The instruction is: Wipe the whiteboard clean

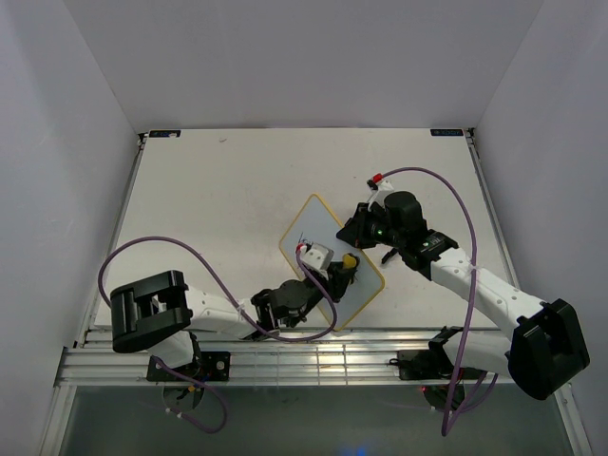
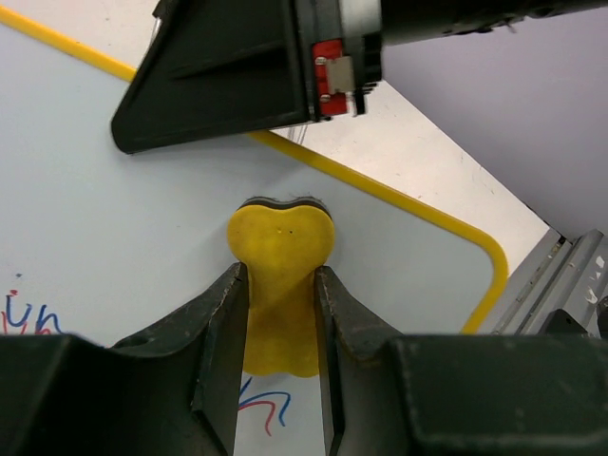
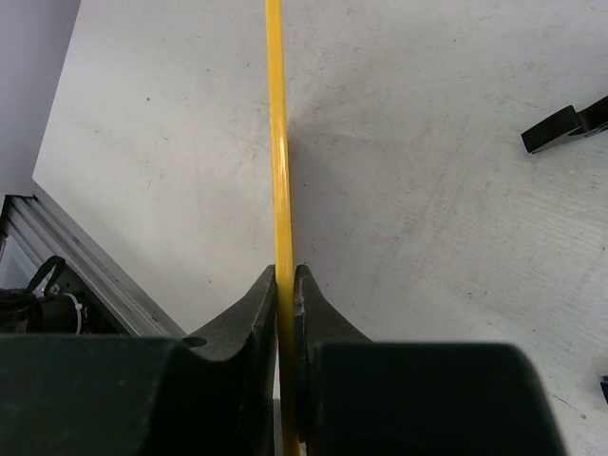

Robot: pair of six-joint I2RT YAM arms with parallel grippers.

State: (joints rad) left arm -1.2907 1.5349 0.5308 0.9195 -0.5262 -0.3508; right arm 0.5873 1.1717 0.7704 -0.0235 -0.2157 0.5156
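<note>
Whiteboard [image 1: 309,226] sitting diagonal mid-surface [image 1: 209,190], btw both arms. L gripper [image 2: 280,275] clamped tight on yellow eraser [image 2: 280,242], eraser down on board face near red/blue scribbles [image 2: 28,315]. R gripper [image 3: 285,275] pinched shut on board's yellow frame [image 3: 275,142].

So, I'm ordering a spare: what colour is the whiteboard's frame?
Yellow; the whiteboard's frame shows best in the left wrist view.

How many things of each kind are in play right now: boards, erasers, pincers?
whiteboard: 1
yellow eraser: 1
pincers: 2 (left pincer gripping the yellow eraser, right pincer clamped on the whiteboard's yellow frame)
Total: 4
</note>
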